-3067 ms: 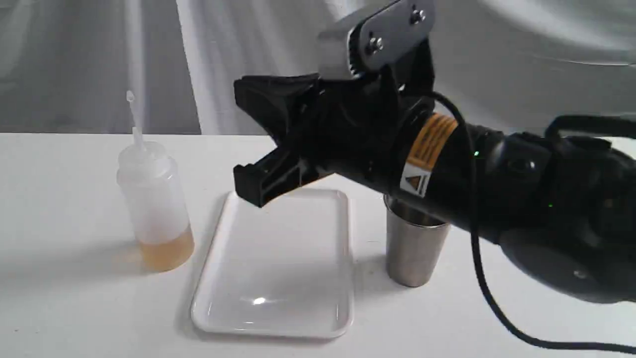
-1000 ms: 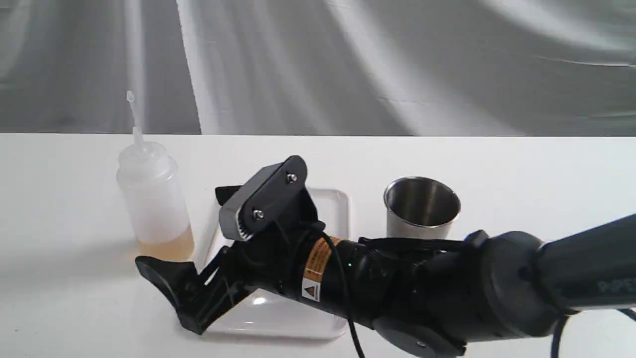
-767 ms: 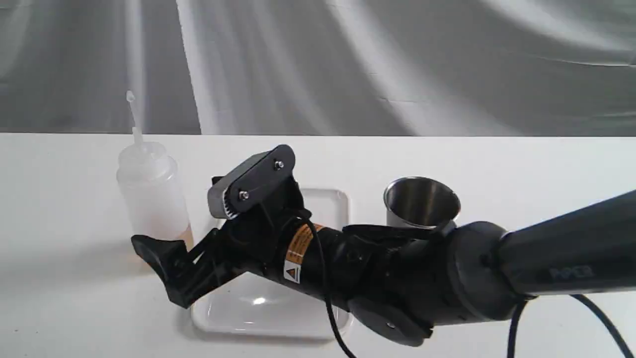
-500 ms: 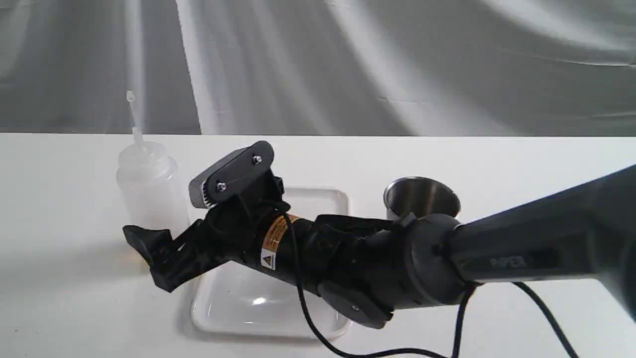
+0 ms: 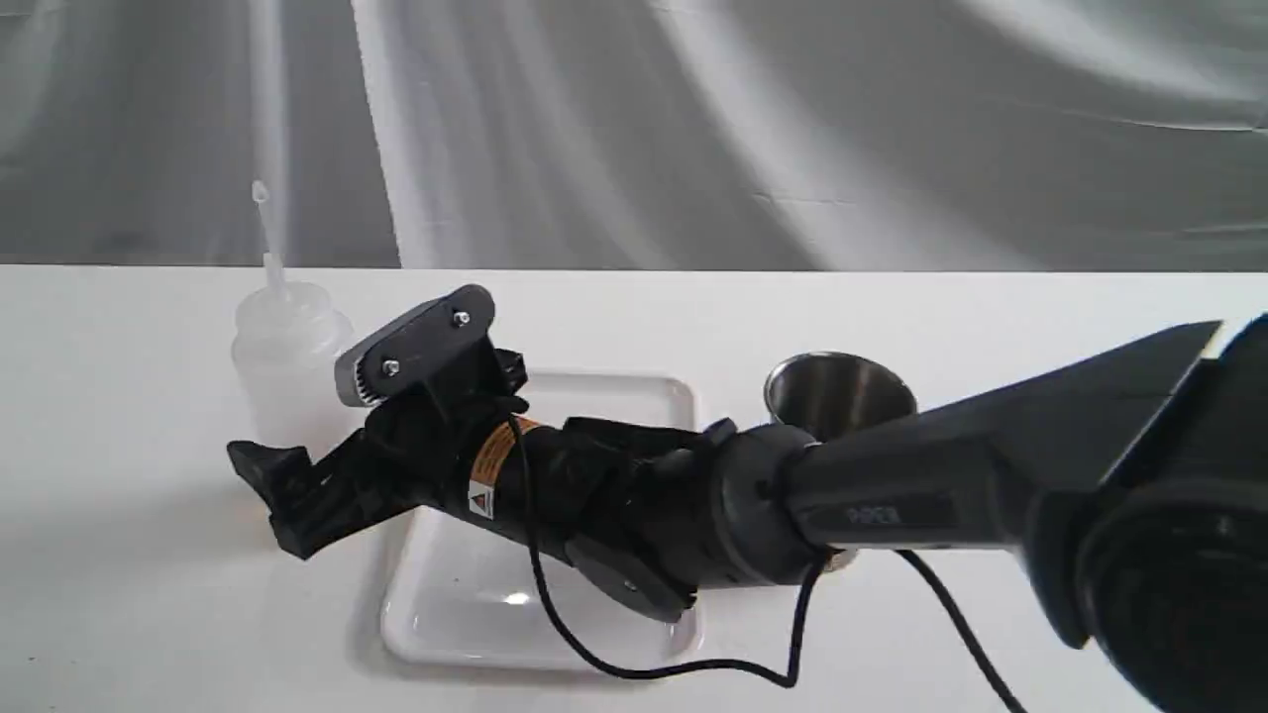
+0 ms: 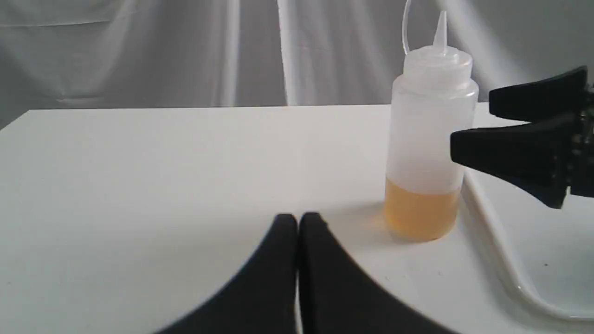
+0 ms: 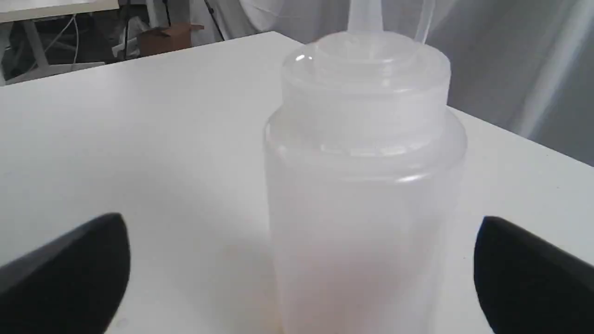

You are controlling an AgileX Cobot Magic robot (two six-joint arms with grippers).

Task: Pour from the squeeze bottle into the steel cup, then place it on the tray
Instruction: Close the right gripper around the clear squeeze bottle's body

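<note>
The squeeze bottle (image 5: 285,361) stands upright on the table left of the tray (image 5: 634,384), with amber liquid at its bottom (image 6: 420,211). My right gripper (image 5: 287,451) reaches across the tray, low and open. In the right wrist view the bottle (image 7: 362,185) sits between its two spread fingers (image 7: 69,273), untouched. The steel cup (image 5: 837,391) stands right of the tray, partly behind my right arm. My left gripper (image 6: 298,222) is shut on nothing, well above the table short of the bottle (image 6: 429,139), and does not show in the exterior view.
The white table top (image 5: 119,555) runs back to a grey draped curtain (image 5: 693,129). A black cable (image 5: 634,668) from the right arm hangs over the tray's front rim. A tray corner (image 6: 510,264) shows in the left wrist view.
My right arm came down from above the tray and slid left across it. Its open fingers now flank the bottle's lower half. Bottle, cup and tray have not moved.
</note>
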